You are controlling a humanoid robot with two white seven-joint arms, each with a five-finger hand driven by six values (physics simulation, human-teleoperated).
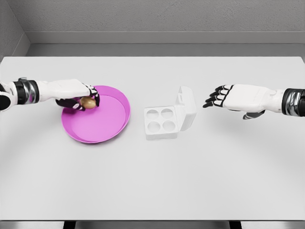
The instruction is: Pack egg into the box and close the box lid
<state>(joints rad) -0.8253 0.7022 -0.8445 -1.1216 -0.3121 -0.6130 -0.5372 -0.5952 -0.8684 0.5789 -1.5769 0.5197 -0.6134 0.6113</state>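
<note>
head view | 1 camera, high, tilted down | faces table (157, 186) and back wall (162, 16) | mid-range

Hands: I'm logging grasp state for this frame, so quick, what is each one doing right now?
Left hand: closed on the egg, over the pink plate.
Right hand: open, holding nothing, beside the egg box.

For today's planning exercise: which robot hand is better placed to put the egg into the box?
Left robot hand: its fingers already close around the egg over the pink plate. The right robot hand is open beyond the box.
</note>
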